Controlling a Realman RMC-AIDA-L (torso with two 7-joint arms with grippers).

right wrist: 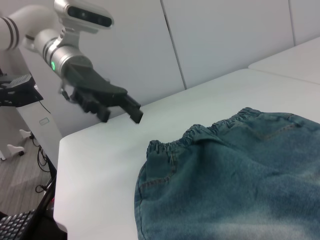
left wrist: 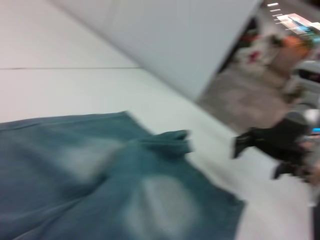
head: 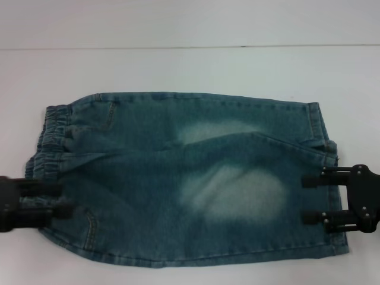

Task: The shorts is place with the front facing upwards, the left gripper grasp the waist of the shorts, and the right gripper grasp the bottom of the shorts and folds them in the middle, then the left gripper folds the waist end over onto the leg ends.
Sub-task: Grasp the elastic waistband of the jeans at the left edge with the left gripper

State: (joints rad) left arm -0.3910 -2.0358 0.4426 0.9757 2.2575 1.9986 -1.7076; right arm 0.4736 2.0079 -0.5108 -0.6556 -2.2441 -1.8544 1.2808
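**Shorts flat, unfolded; grippers at both ends**

Faded blue denim shorts (head: 184, 178) spread on white table (head: 190, 68), elastic waist at 9 o'clock. Left gripper (head: 62, 199) at 9 o'clock and right gripper (head: 306, 199) at 3 o'clock, fingers spread. No legible writing.

White surface (head: 178, 65), plain and matte, with a thin seam running from nine to three o'clock across the far part. Behind it, pale wall panels (right wrist: 225, 40) divided by dark vertical joints. Grey floor (right wrist: 25, 190) below the surface's edge, with a black keyboard (right wrist: 20, 225) at seven o'clock in the right wrist view.
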